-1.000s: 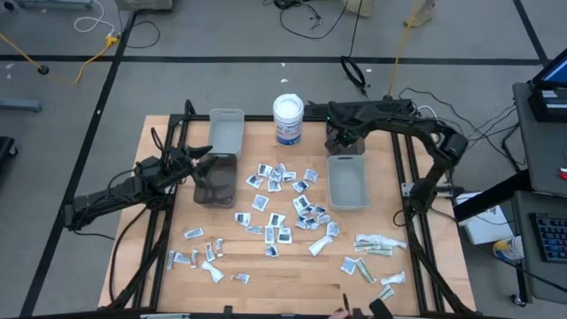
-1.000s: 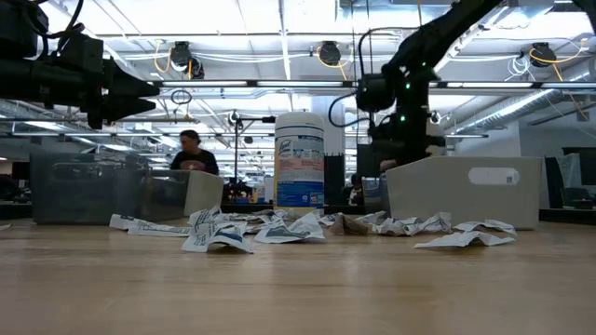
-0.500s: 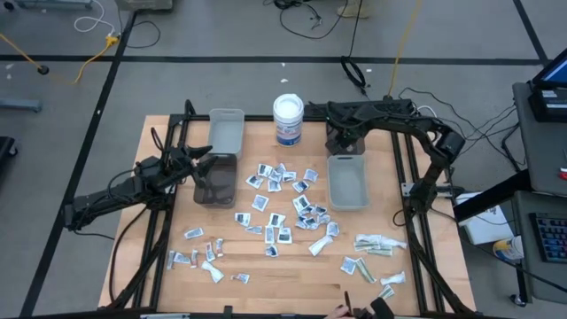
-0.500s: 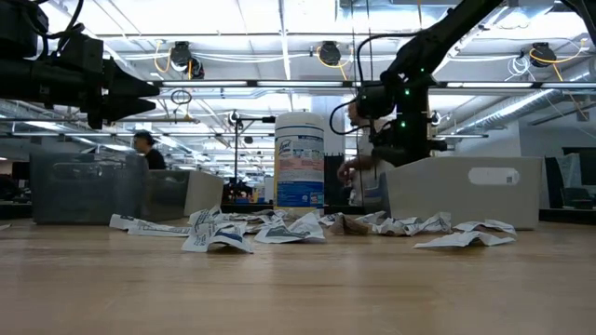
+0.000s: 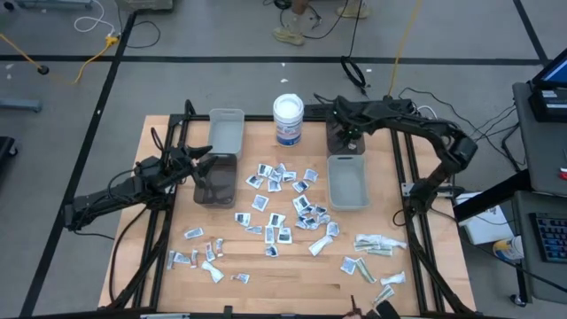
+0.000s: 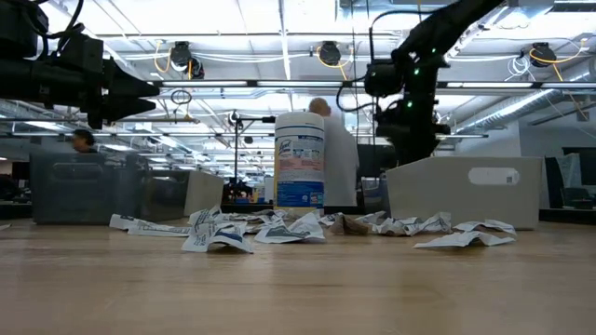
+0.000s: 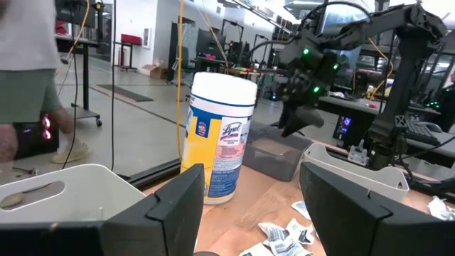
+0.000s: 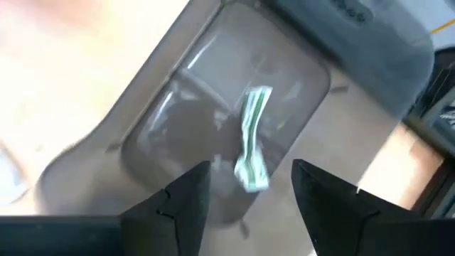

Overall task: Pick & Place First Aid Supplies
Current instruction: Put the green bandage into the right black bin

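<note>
Since a second ago: right end effector [image 5: 344,140] has spread its fingers over the dark clear bin [image 5: 347,182] at the back right of the worktop [image 5: 292,266], and a pale greenish sachet [image 8: 252,139] now shows loose between them against the bin's floor; a person in white has walked in behind the tub in the low view
Left arm pose: reaches in from the left edge, forearm low and nearly level, wrist pointing toward the middle of the worktop
Left end effector [image 5: 205,159]: fingers spread wide, holding nothing, poised at the rim of the left dark clear bin [image 5: 215,180]
Second grey bin [image 5: 226,130]: just behind the left dark clear one
Tub [image 5: 288,120]: white, round, upright at the back middle; blue label reads "Lysol" in the left wrist view
First aid supplies [image 5: 282,208]: most lie scattered on the worktop between the bins and toward the front edge, small white squares with dark print in the middle, longer pale sachets at the front right
Right arm pose: arches from its base at the right over the back of the worktop, wrist bent down above the dark clear bin behind the grey one
Right end effector: fingers apart, touching nothing I can see; whether the sachet is falling or already lying in the bin, cannot tell
</note>
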